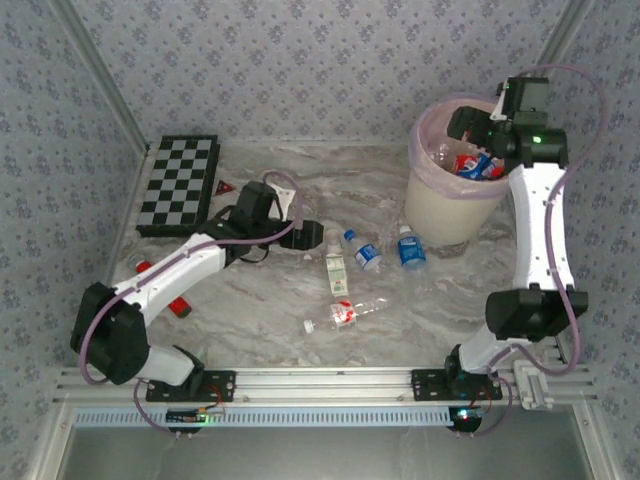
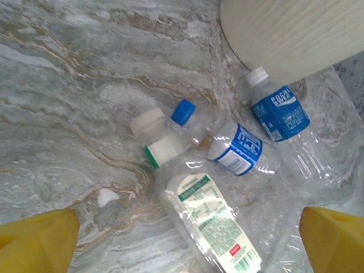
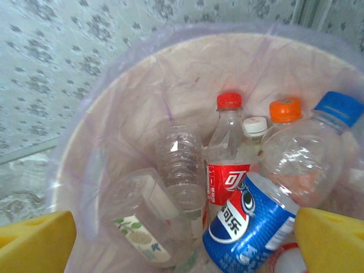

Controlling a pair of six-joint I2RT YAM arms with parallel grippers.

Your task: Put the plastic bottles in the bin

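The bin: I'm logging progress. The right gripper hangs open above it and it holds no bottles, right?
Not quite. The right gripper does hang open above the bin, but the bin is not empty: the right wrist view shows several plastic bottles in it.
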